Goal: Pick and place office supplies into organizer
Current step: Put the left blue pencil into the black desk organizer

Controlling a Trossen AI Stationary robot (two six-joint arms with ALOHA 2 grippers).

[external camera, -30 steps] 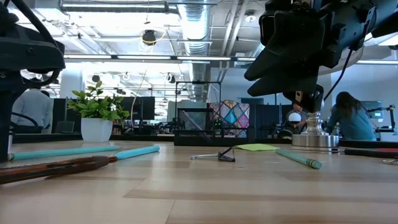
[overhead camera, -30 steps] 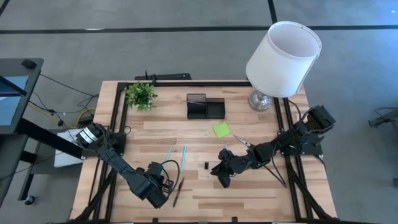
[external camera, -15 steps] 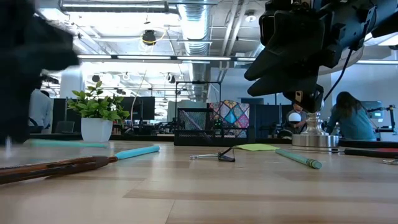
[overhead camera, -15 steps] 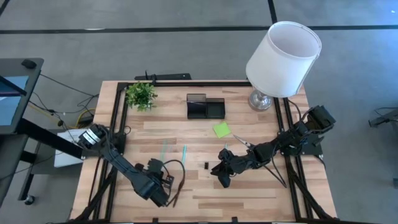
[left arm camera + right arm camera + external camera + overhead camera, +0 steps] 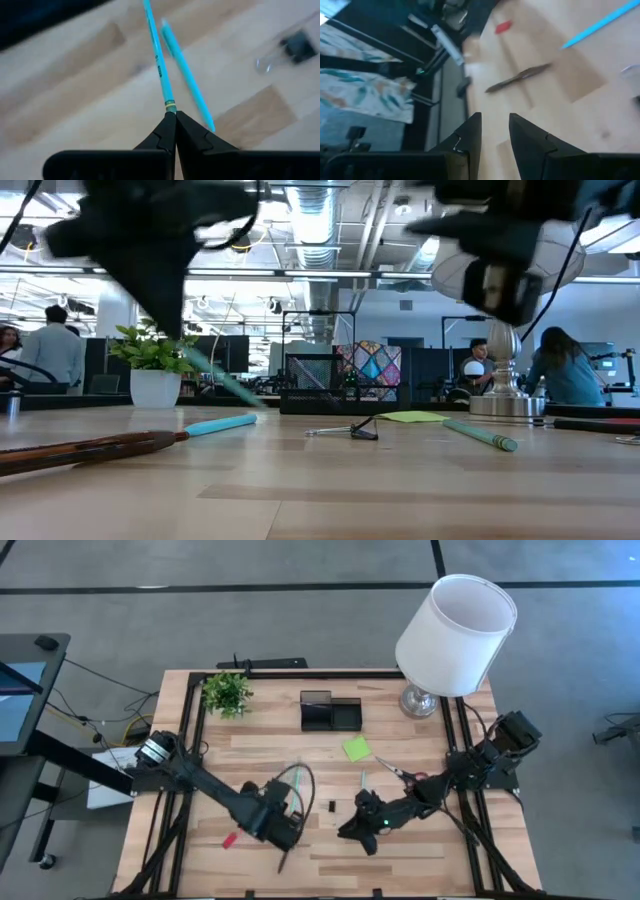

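Observation:
My left gripper hovers over the middle of the table, shut on a thin teal pen. A second teal pen lies flat on the wood under it. My right gripper is open above the table right of the middle, holding nothing. A brown pencil, a red eraser, a black clip, a green pen, the red-handled scissors and a lime sticky-note pad lie loose. The black organizer stands at the far edge. My left gripper pinches the teal pen's end, right by its gold band, between the two shut fingertips. The fingers point along the pen. It is lifted clear of the table and slants down and away below the gripper.
A small potted plant stands at the far left and a white-shaded lamp at the far right. Black frame rails run along both table sides. Bare wood lies between the loose items and the organizer. People show in the room behind the table.
My left gripper has risen and swung from the near left corner toward the middle of the table, taking one teal pen up off the wood. The red eraser now shows where the arm was. My right gripper has shifted slightly toward the near edge.

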